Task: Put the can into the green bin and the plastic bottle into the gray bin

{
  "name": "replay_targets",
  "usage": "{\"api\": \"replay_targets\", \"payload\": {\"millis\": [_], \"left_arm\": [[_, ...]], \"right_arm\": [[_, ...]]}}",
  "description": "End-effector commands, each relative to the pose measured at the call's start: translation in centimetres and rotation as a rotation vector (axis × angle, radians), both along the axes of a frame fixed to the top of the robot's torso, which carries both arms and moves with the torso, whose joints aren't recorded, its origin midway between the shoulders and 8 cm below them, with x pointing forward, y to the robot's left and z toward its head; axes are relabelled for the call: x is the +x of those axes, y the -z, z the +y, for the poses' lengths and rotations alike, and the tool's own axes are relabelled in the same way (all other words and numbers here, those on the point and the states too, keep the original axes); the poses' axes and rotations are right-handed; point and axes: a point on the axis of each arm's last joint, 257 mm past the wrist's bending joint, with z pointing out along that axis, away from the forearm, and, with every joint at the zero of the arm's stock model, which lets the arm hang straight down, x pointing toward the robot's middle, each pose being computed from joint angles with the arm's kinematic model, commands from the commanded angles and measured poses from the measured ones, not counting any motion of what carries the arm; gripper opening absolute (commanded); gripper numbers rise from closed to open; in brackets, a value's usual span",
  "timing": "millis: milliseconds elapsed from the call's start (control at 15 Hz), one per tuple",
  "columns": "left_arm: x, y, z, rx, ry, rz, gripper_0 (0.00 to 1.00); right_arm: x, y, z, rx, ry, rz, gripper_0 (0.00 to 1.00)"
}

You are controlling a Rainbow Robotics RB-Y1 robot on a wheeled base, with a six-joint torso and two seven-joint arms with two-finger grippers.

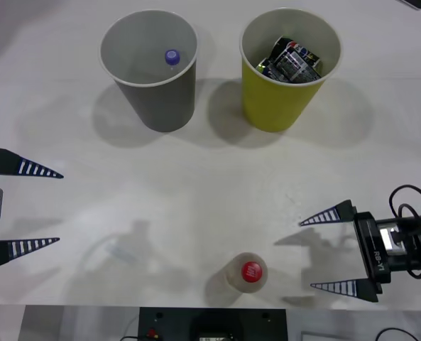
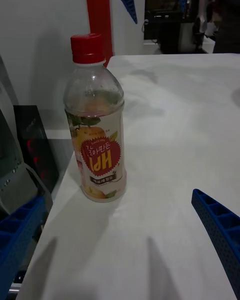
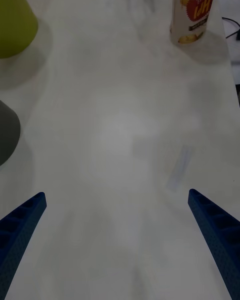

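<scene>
Right wrist view: plastic bottle (image 2: 95,125) label bears red badge with Korean lettering.

Plastic bottle (image 1: 252,273) upright at near counter (image 1: 210,185) edge, just beside spread right claw (image 1: 327,251). Left claw (image 1: 47,207) spread, well apart. Gray bin (image 1: 150,71) holds purple-capped bottle (image 1: 172,57); green bin (image 1: 285,67) holds cans (image 1: 292,60).

The gray bin (image 1: 150,67) and the green bin (image 1: 288,67) stand side by side near the counter's (image 1: 196,199) far edge, the gray one to the left. A bottle (image 1: 172,57) sits inside the gray bin; cans (image 1: 292,60) lie in the green bin. The plastic bottle (image 1: 249,273) stands upright at the near edge, between the left gripper (image 1: 57,208) and the right gripper (image 1: 306,254), nearer the right one.
</scene>
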Motion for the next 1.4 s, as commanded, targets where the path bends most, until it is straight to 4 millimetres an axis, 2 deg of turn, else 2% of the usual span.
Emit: {"api": "replay_targets", "payload": {"millis": [67,867,1067,1267,1333,1400], "left_arm": [[0.0,0.0,0.0,0.0,0.0,0.0,0.98],[0.0,0.0,0.0,0.0,0.0,0.0,0.98],[0.0,0.0,0.0,0.0,0.0,0.0,0.98],[0.0,0.0,0.0,0.0,0.0,0.0,0.98],[0.0,0.0,0.0,0.0,0.0,0.0,0.98],[0.0,0.0,0.0,0.0,0.0,0.0,0.98]], "right_arm": [[-0.3,1.0,1.7,0.012,-0.006,0.017,1.0],[-1.2,3.7,11.0,0.104,-0.012,0.042,1.0],[-1.5,4.4,12.5,0.109,-0.01,0.039,1.0],[-1.5,4.4,12.9,0.114,-0.013,0.027,1.0],[-1.6,4.4,12.8,0.112,-0.013,0.026,0.62],[-1.6,4.5,12.8,0.111,-0.014,0.022,0.29]]}}
